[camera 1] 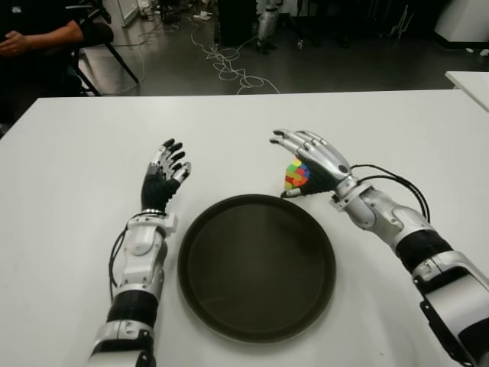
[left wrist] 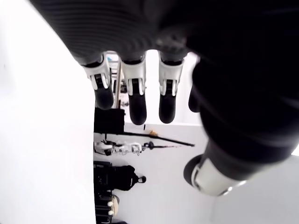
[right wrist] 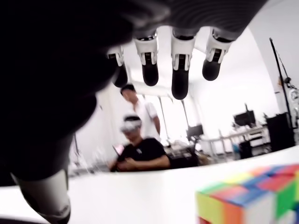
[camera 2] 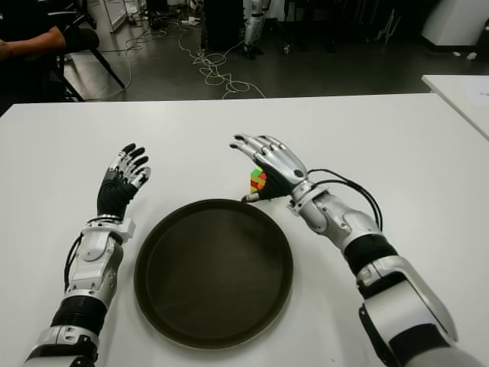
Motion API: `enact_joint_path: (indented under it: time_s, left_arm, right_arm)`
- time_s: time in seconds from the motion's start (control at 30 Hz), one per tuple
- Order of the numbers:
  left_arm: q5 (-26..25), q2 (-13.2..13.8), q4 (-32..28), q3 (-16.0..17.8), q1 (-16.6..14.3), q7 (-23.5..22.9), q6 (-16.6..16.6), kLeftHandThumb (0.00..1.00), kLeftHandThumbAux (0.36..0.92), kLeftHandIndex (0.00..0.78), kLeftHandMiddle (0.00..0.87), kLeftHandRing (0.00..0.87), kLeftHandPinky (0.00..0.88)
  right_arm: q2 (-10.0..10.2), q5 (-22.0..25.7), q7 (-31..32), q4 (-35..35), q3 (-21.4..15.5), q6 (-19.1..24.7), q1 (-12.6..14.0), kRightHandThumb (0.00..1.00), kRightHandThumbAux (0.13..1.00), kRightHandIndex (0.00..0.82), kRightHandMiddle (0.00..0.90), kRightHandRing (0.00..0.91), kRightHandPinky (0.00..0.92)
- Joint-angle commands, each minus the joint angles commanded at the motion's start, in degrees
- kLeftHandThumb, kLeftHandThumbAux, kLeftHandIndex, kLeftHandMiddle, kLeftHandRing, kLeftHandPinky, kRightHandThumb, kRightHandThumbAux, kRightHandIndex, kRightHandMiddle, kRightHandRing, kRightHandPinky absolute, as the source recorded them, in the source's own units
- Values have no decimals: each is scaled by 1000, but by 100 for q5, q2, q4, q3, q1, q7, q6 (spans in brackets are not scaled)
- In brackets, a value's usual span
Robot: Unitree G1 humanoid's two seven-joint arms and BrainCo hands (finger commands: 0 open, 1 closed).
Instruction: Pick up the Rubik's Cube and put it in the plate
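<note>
The Rubik's Cube [camera 1: 296, 175] stands on the white table [camera 1: 92, 153], just beyond the far right rim of the round dark plate [camera 1: 256, 267]. My right hand [camera 1: 281, 164] arches over the cube from the right, with the fingers stretched out above it and the thumb low beside the plate's rim. In the right wrist view the cube [right wrist: 247, 196] sits below the extended fingertips [right wrist: 180, 79], and nothing closes on it. My left hand [camera 1: 164, 172] shows left of the plate, fingers [left wrist: 135, 98] straight and holding nothing. The plate holds nothing.
A person's arm [camera 1: 46, 34] shows beyond the table's far left corner by a chair. Cables [camera 1: 229, 65] lie on the floor behind the table. A second white table [camera 1: 470, 80] edges in at the far right. Two people [right wrist: 138, 140] appear in the right wrist view.
</note>
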Motion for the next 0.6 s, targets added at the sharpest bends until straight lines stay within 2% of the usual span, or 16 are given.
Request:
enact_joint_path:
  time_s: [0.6]
  left_arm:
    - [-17, 18, -6, 8, 5, -73, -32, 0, 808, 131, 170, 126, 81]
  right_arm:
    - [24, -2, -197, 94, 207, 213, -59, 0, 758, 75, 97, 128, 150]
